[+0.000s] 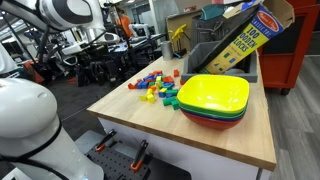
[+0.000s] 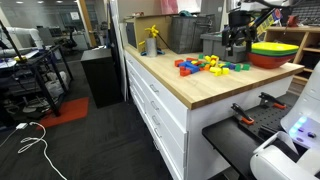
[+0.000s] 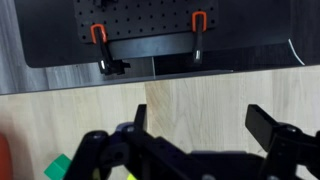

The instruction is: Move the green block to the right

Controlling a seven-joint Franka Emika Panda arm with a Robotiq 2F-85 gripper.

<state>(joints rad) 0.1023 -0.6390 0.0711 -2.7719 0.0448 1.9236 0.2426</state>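
The green block (image 3: pixel 58 168) lies flat on the tabletop (image 3: pixel 210 95), at the bottom left corner of the wrist view, and the frame edge cuts part of it. It is outside the gripper (image 3: pixel 200 125), to the left of the left finger, and nothing touches it from above. Just beside it, at the left border, there is the red bowl (image 3: pixel 3 158) which is only partly seen.

The gripper is opened wide. Its two dark fingers (image 3: pixel 262 122) stand well apart, and between them is only bare wood. I cannot tell from this view how high it hangs over the wood. In an exterior view the gripper (image 2: pixel 237 40) is a dark shape above the near part of the tabletop (image 2: pixel 190 92), in front of the blocks.

In both exterior views the pile of coloured blocks (image 1: pixel 155 88) (image 2: pixel 205 66) lies loose on the wood, with some green pieces on the side near the stack of bowls (image 1: pixel 215 100) (image 2: pixel 275 52). The bowls are nested, a yellow one on top, then green and red below.

Behind the bowls leans a cardboard box (image 1: pixel 240 38) with yellow print. Past the tabletop edge the wrist view shows a black perforated panel (image 3: pixel 150 20) which carries two orange clamps (image 3: pixel 98 33).
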